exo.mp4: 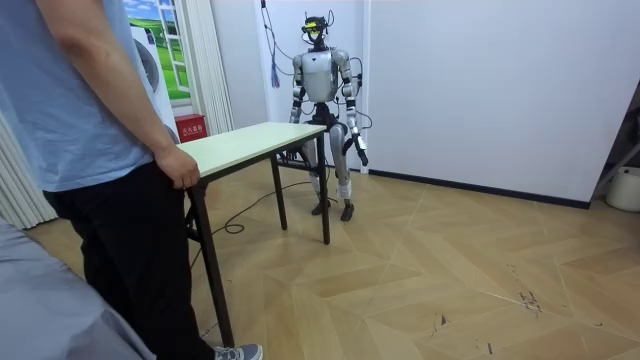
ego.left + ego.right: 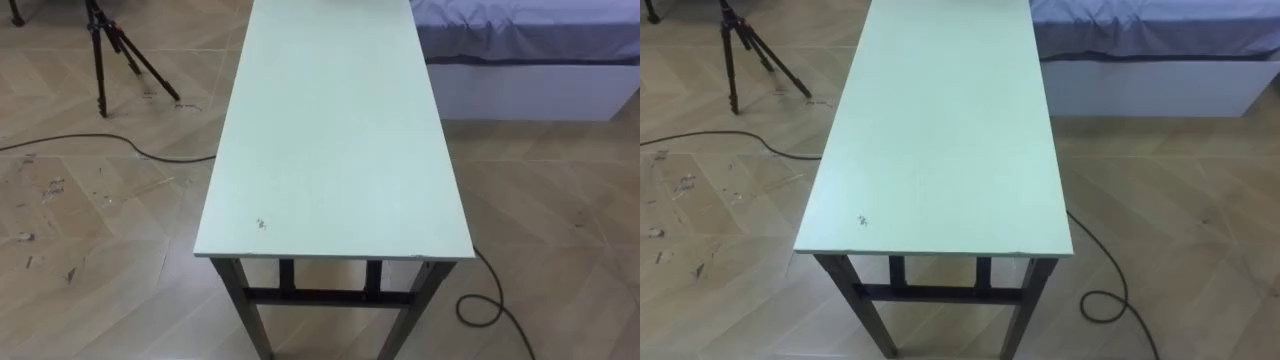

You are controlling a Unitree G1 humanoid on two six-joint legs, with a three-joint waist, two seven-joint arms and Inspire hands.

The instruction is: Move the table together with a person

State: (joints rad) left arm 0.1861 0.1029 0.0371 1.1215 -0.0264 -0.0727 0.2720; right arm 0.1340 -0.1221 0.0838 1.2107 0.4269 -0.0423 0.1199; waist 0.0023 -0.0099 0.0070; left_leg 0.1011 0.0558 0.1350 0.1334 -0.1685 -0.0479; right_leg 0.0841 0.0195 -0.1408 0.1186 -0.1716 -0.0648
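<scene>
Room view: robot at far end of table [image 1: 250, 141]; left hand [image 1: 362, 153] & right hand [image 1: 297, 117], pose can't be told; person's hand [image 1: 183, 168] on near end. Grip evenly, lift w/ person.

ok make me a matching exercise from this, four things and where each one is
Things:
1 table
2 tripod
3 bed
4 person's hand

Places:
A on the floor to the table's left
B on the table end far from the robot
C to the table's right, under a blue-grey cover
D straight ahead of the robot

Pairs: 1-D, 2-A, 3-C, 4-B
</scene>
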